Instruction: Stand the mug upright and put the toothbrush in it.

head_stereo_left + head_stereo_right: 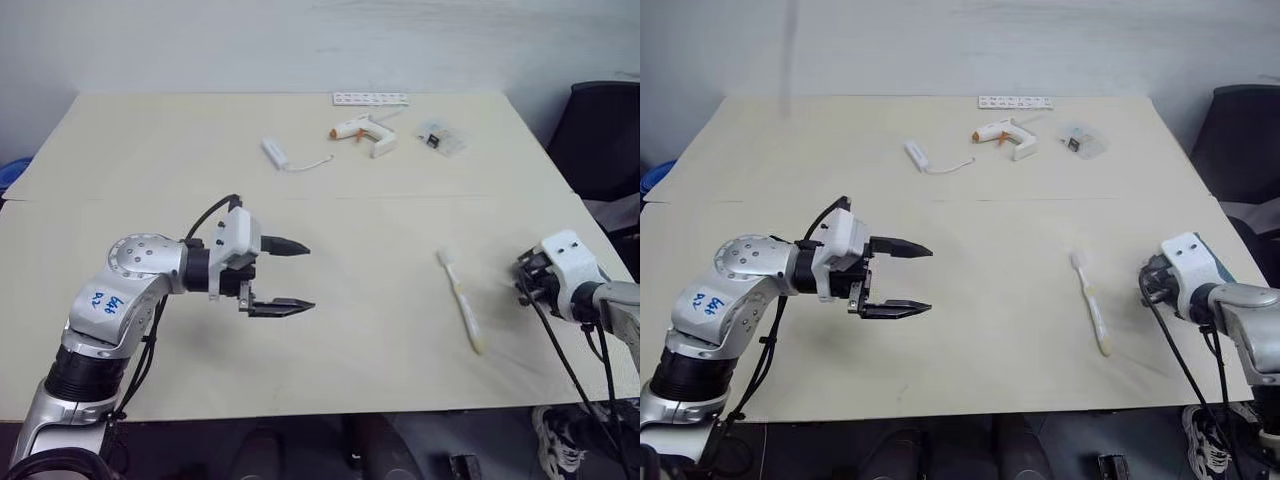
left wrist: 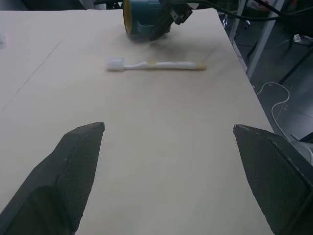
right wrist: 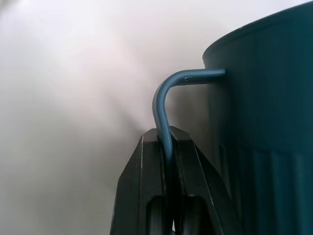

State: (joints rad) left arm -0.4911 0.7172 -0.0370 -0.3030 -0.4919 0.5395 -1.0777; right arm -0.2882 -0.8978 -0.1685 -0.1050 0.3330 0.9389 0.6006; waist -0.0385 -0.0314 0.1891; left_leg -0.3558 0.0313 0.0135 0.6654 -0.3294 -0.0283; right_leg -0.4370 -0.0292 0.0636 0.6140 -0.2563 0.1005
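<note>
Right gripper point(image 3: 166, 147) jaws pinched on ribbed teal mug's point(image 3: 264, 122) thin loop handle; left gripper point(image 1: 290, 277) jaws wide.

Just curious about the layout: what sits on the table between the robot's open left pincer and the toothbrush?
Nothing: in the left eye view, bare tabletop separates the left pincer from the toothbrush.
</note>
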